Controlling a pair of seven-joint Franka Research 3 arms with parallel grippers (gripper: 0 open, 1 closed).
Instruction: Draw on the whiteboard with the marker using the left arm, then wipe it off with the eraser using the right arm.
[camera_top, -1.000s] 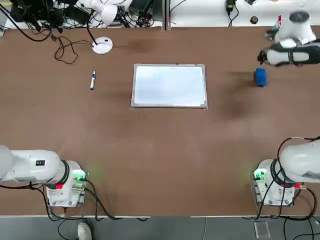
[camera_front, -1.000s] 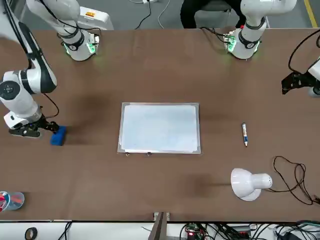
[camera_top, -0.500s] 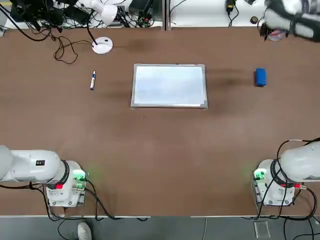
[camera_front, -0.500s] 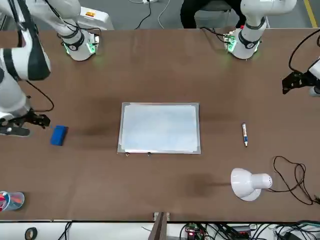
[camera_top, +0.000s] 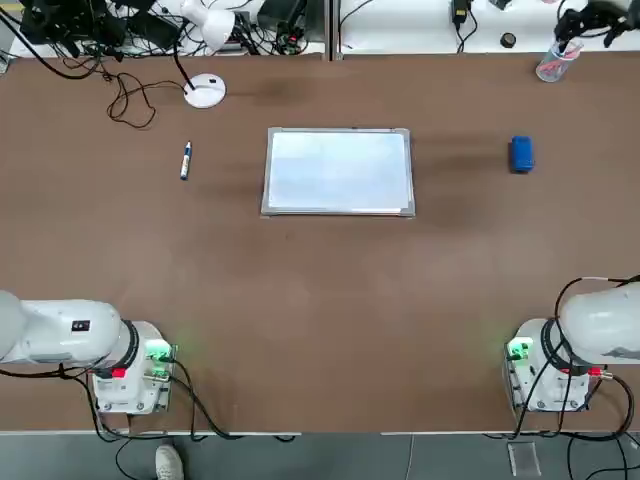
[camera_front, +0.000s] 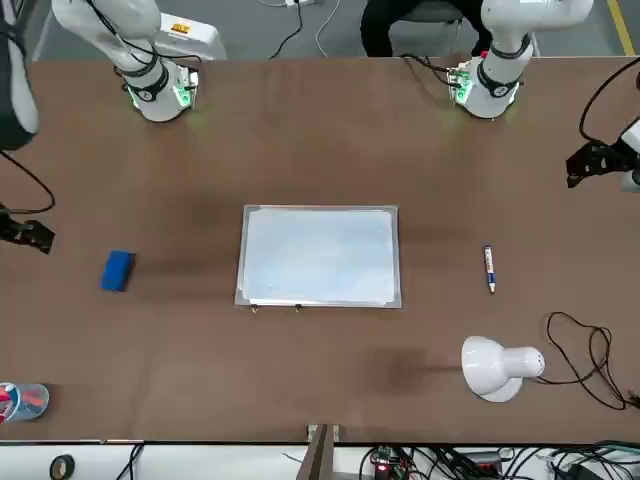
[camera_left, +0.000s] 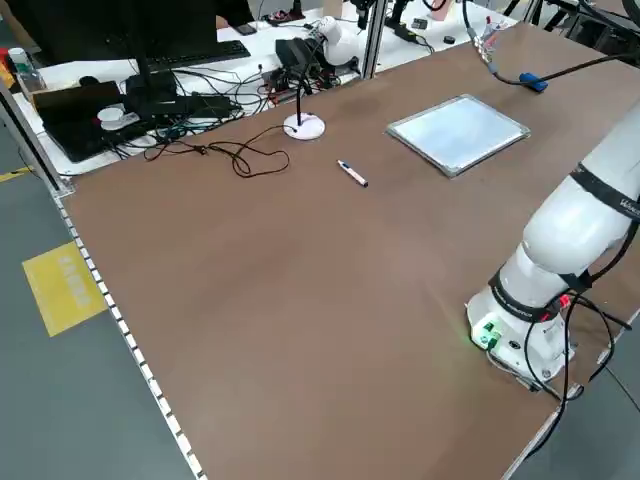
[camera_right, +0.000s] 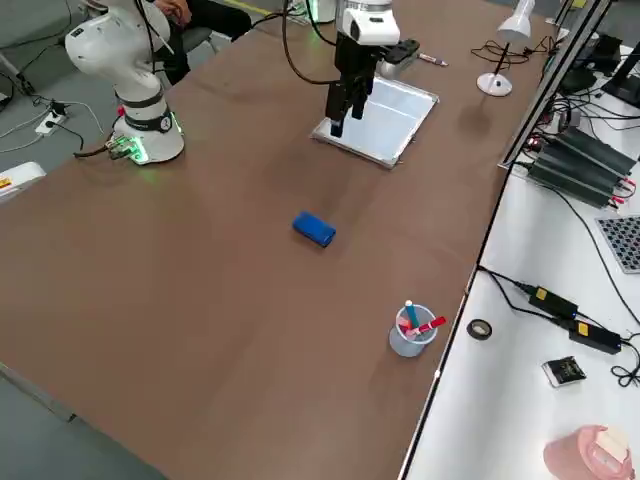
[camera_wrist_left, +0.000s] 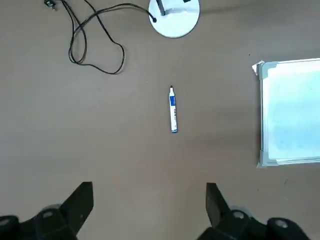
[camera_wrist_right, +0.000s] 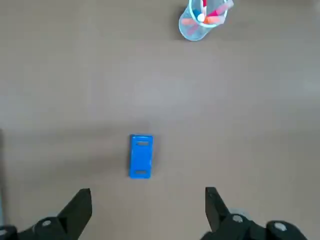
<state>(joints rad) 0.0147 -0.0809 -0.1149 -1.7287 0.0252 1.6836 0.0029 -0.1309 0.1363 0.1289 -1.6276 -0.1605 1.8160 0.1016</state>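
Observation:
The whiteboard (camera_top: 338, 170) lies flat mid-table with nothing drawn on it. To its left lies the marker (camera_top: 186, 160), white with a blue band, seen too in the left wrist view as the marker (camera_wrist_left: 173, 110). My left gripper (camera_wrist_left: 148, 205) hangs high above it, open and empty; the front view puts the left gripper (camera_front: 600, 160) at the table's edge. The blue eraser (camera_top: 521, 154) rests alone right of the board. High above the eraser (camera_wrist_right: 141, 155), my right gripper (camera_wrist_right: 147, 207) is open and holds nothing.
A clear cup (camera_top: 553, 62) with red items stands at the far right corner. A white desk lamp (camera_front: 497, 366) and its black cable (camera_front: 585, 355) sit beyond the marker. Cables and electronics crowd the bench (camera_top: 130, 25) past the far edge.
My right gripper has lifted away from beside the eraser and moved up and outward. The eraser stays where it was. The left arm has not moved.

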